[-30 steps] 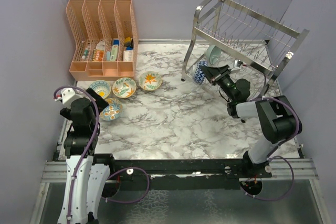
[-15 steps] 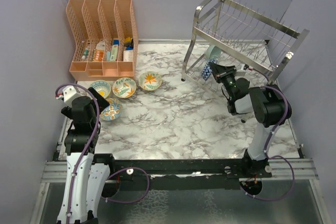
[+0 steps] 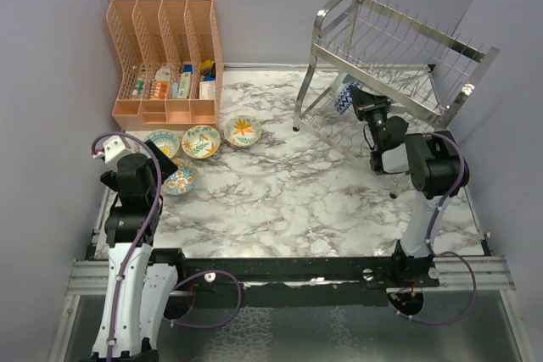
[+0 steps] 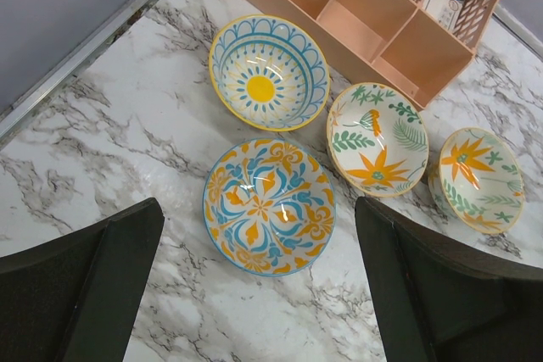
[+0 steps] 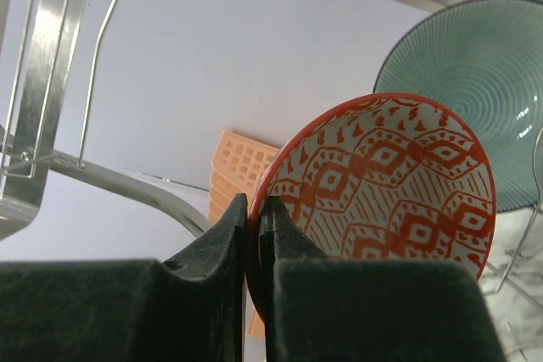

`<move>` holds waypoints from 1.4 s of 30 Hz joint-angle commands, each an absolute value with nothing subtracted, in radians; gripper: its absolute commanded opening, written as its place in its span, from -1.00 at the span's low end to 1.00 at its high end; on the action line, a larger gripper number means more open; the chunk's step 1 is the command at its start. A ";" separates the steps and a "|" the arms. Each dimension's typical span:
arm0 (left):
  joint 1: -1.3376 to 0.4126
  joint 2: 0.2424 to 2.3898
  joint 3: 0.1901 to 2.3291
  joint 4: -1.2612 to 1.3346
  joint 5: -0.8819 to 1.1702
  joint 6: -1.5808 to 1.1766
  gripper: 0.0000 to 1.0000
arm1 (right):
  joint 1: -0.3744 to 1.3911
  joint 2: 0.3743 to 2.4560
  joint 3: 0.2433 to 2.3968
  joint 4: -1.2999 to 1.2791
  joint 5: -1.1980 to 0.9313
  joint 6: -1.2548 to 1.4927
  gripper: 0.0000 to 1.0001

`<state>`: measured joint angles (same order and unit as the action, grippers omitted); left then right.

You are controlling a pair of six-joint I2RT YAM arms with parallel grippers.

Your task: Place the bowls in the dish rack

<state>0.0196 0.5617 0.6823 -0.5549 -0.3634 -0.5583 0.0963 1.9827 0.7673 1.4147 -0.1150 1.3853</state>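
My right gripper (image 5: 254,205) is shut on the rim of the red patterned bowl (image 5: 390,184) and holds it on edge in the lower tier of the silver dish rack (image 3: 399,48), close in front of the pale teal bowl (image 5: 484,65). In the top view this gripper (image 3: 353,101) and the bowl's blue-white outside (image 3: 341,101) sit under the rack's upper tier. My left gripper (image 4: 259,205) is open and empty above a blue-and-orange bowl (image 4: 268,206). A blue-yellow bowl (image 4: 269,72) and two floral bowls (image 4: 377,138) (image 4: 476,180) lie beside it.
The peach mesh organizer (image 3: 165,57) with small bottles stands at the back left, just behind the loose bowls (image 3: 200,142). Rack legs and wire prongs (image 5: 38,82) surround the right gripper. Purple walls close in on the left, back and right.
My right gripper has carried the red patterned bowl further back into the rack's lower tier, beside the teal bowl. The left gripper has barely shifted and stays open.
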 commanded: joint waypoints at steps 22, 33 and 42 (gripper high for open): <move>0.029 0.600 0.697 -0.537 -0.324 -0.542 0.98 | 0.001 2.140 0.937 1.775 -0.053 1.386 -0.98; 0.029 0.607 0.697 -0.533 -0.316 -0.538 0.98 | -0.001 2.229 0.986 1.776 -0.074 1.414 -0.90; 0.029 0.604 0.695 -0.532 -0.316 -0.539 0.98 | -0.002 2.248 1.065 1.778 -0.137 1.441 -0.93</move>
